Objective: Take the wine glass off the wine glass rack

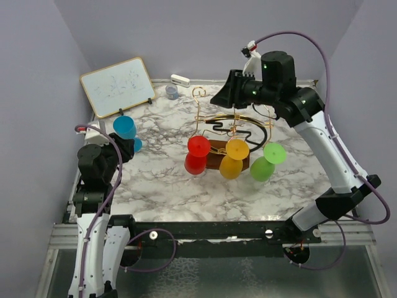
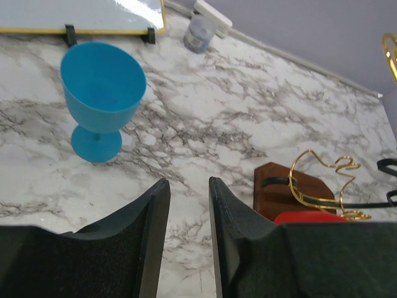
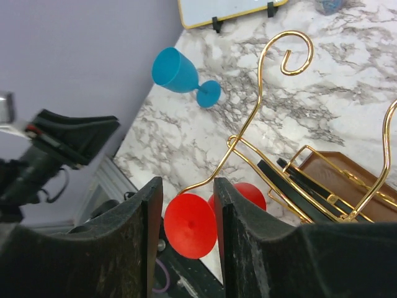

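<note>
— Grippers first: how does each one stand?
— Left gripper (image 2: pixel 187 186) has its two black jaws parted by a narrow gap with nothing between them, well above the white marble table (image 2: pixel 248 124) veined in grey. Right gripper (image 3: pixel 186 186) is parted a little wider and is just as empty. It hangs over the back of the gold wire wine glass rack (image 1: pixel 217 159), which has a black ring and a dark brown wooden base.
— What sits nearest the left one?
— Blue plastic wine glass (image 2: pixel 102 87), upright on its foot on the table, ahead and to the left of the jaws. It is apart from them and well apart from the rack.
— And below the right one?
— In its wrist view the round foot of the red plastic wine glass (image 3: pixel 189 225) shows in the gap between the jaws, farther down. That glass hangs upside down on the rack's side toward the left arm. Yellow plastic wine glass (image 1: pixel 237 149) hangs likewise at the front middle, and green plastic wine glass (image 1: pixel 273 153) toward the right arm.
— Does the right gripper touch the wire?
— Probably not, though the top view is too cluttered there to be sure. From the wrist the gold wire seems to run beneath the jaws.
— Farther out?
— Gold-framed whiteboard (image 1: pixel 118 85) leans at the back left corner. A small grey-blue pot (image 1: pixel 172 92) and a white oblong object (image 1: pixel 180 80) lie by the back edge.
</note>
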### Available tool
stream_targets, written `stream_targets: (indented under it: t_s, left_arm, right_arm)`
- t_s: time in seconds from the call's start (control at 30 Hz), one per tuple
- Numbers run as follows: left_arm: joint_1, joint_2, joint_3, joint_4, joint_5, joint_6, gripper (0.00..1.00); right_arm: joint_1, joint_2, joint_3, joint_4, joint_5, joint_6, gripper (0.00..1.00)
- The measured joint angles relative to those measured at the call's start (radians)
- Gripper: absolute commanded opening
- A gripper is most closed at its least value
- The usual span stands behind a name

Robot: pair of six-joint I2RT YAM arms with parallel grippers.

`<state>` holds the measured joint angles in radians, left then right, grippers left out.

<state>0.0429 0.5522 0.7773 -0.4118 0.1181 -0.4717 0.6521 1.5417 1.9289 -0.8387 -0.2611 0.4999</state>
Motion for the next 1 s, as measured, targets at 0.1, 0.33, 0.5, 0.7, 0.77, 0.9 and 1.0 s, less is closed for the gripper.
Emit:
stream_targets:
  t_s: [0.1,0.33,0.5,0.7,0.77,0.9,1.0]
  left_arm:
    - [-0.011,-0.009,-0.079,0.018,0.050,-0.001,0.35]
    - [-0.028,-0.035,-0.130,0.030,0.104,-0.001,0.35]
    - [-0.040,-0.045,-0.130,0.037,0.121,-0.002,0.35]
    - [-0.043,-0.046,-0.130,0.037,0.126,-0.004,0.35]
    - [-0.043,-0.046,-0.130,0.037,0.126,-0.005,0.35]
    - [-0.043,-0.045,-0.130,0.037,0.126,-0.005,0.35]
    - [-0.043,-0.043,-0.130,0.037,0.126,-0.006,0.35]
  right_arm:
    - [-0.072,-0.003,-0.003,0.007,-0.118,0.029,0.40]
    - [-0.063,-0.034,-0.159,-0.013,-0.248,0.018,0.38]
    - [-0.061,-0.058,-0.263,-0.035,-0.257,-0.004,0.36]
    - [-0.019,-0.064,-0.292,-0.053,-0.244,-0.028,0.36]
    - [-0.003,-0.064,-0.292,-0.055,-0.234,-0.035,0.36]
    - [0.016,-0.064,-0.292,-0.059,-0.209,-0.042,0.35]
    - [0.019,-0.061,-0.292,-0.059,-0.188,-0.045,0.35]
